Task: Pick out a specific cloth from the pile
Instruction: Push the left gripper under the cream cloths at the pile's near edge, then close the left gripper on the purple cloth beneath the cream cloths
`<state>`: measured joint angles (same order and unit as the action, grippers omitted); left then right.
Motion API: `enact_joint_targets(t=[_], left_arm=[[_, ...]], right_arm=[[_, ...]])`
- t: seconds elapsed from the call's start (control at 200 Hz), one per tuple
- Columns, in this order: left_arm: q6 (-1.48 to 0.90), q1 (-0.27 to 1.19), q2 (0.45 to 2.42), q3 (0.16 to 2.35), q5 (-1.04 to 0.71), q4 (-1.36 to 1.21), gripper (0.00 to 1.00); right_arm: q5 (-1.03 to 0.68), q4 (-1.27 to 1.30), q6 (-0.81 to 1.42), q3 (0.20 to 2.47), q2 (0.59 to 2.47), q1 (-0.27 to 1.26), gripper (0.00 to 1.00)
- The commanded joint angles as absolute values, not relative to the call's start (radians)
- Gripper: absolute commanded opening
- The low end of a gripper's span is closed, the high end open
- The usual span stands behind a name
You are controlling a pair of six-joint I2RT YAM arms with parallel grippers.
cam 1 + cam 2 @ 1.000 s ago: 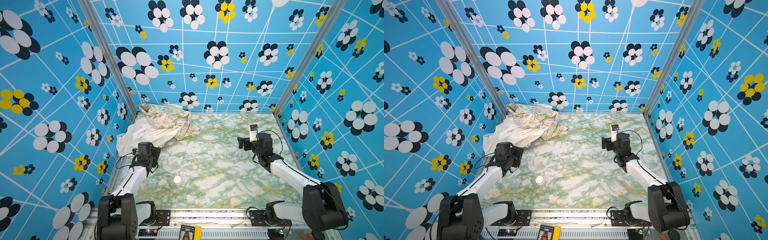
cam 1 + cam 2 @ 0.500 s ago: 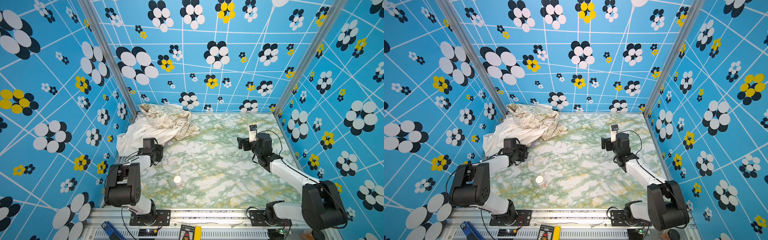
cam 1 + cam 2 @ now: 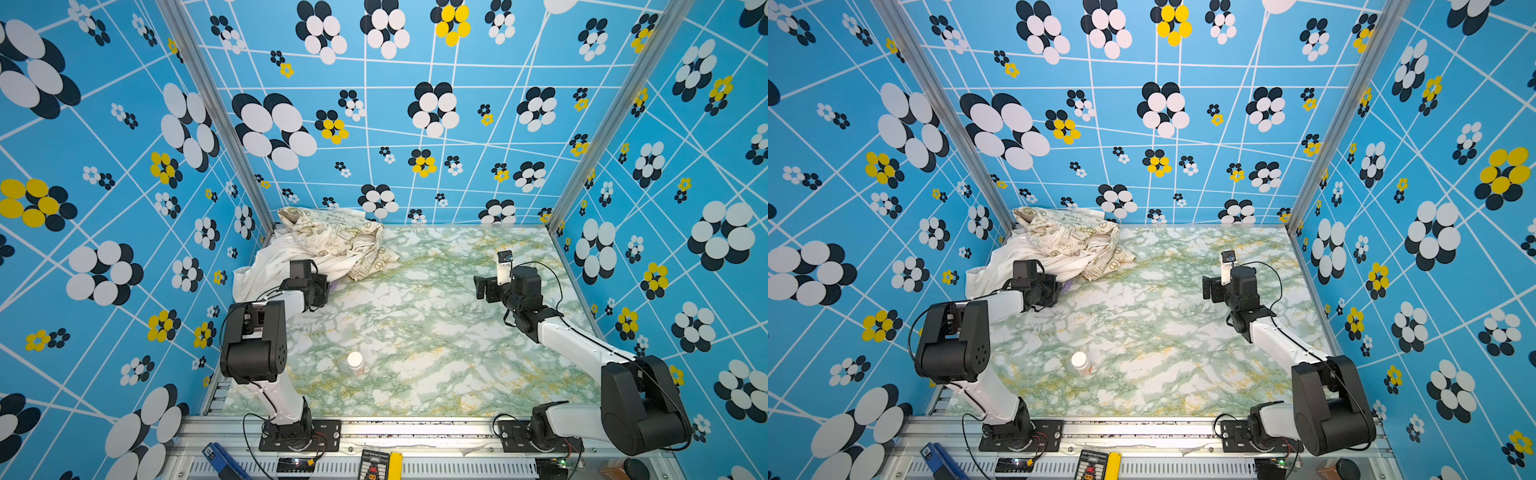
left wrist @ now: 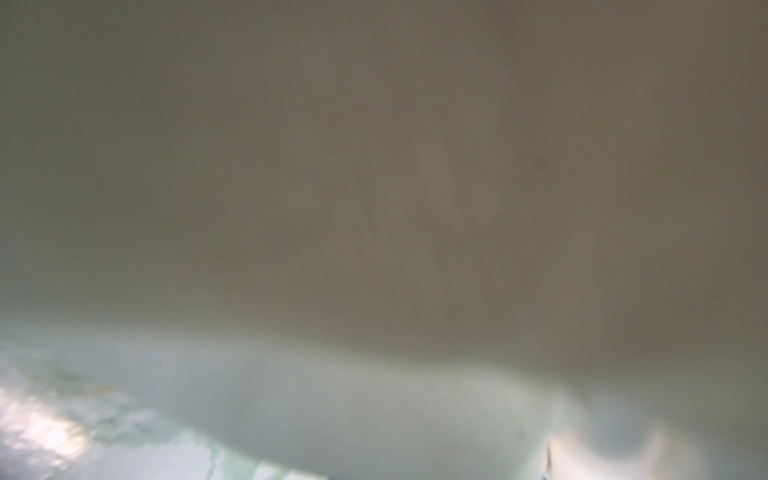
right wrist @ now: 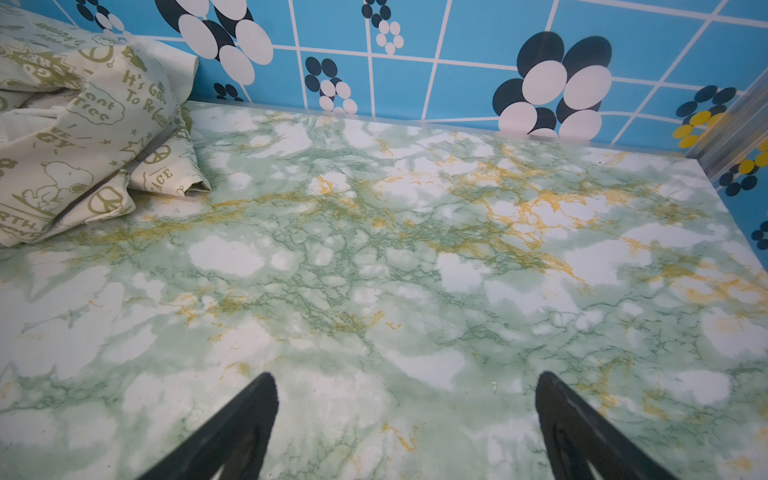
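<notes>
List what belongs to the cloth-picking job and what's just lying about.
Job: lilac cloth, only a sliver showing; pile of white cloth and peace-sign cloth; left gripper at its edge.
Lying about: white-capped bottle; blue tool and yellow device at the front rail.

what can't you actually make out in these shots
- the cloth: only a lilac sliver shows in both top views; the pile covers the rest.
- left gripper: tips hidden behind its own wrist in the top views, so what it pinches is unclear.
- left wrist view: blurred fabric fills the picture.
- white bottle: label too small in the top views.
</notes>
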<state>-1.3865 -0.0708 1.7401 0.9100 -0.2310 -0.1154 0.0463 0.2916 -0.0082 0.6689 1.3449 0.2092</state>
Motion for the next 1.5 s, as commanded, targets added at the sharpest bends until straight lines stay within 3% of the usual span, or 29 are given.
enact_joint_targets(t=[0.0,0.455,0.74,0.899,1.039,1.164,1.344,1.369,1.494], left_arm=[[-1.297,-0.094,1.761,0.973,-0.222,-0.074,0.00],[-1.155,-0.114,1.861,1.248,-0.285,-0.004,0.00],[-1.121,-0.104,1.928,1.253,-0.240,0.170,0.00],[-1.111,-0.101,1.937,1.234,-0.246,0.207,0.09],[-1.088,-0.105,1.882,1.224,-0.225,0.236,0.27],[-1.081,-0.110,1.814,1.193,-0.219,0.285,0.37],[-1.095,-0.114,1.706,1.119,-0.200,0.352,0.42],[-1.099,-0.114,1.693,1.107,-0.197,0.355,0.47],[-1.109,-0.115,1.646,1.059,-0.188,0.365,0.48]], right_arm=[[0.066,0.288,0.003,0.698,1.359,0.216,0.99],[0.084,0.285,0.013,0.706,1.361,0.216,0.99],[0.099,0.276,0.033,0.686,1.354,0.216,0.99],[0.101,0.270,0.043,0.685,1.356,0.216,0.99],[0.100,0.270,0.044,0.686,1.358,0.216,0.99],[0.103,0.269,0.053,0.683,1.356,0.216,0.99],[0.103,0.271,0.062,0.680,1.356,0.216,0.99],[0.103,0.270,0.063,0.679,1.356,0.216,0.99],[0.100,0.271,0.067,0.679,1.356,0.216,0.99]])
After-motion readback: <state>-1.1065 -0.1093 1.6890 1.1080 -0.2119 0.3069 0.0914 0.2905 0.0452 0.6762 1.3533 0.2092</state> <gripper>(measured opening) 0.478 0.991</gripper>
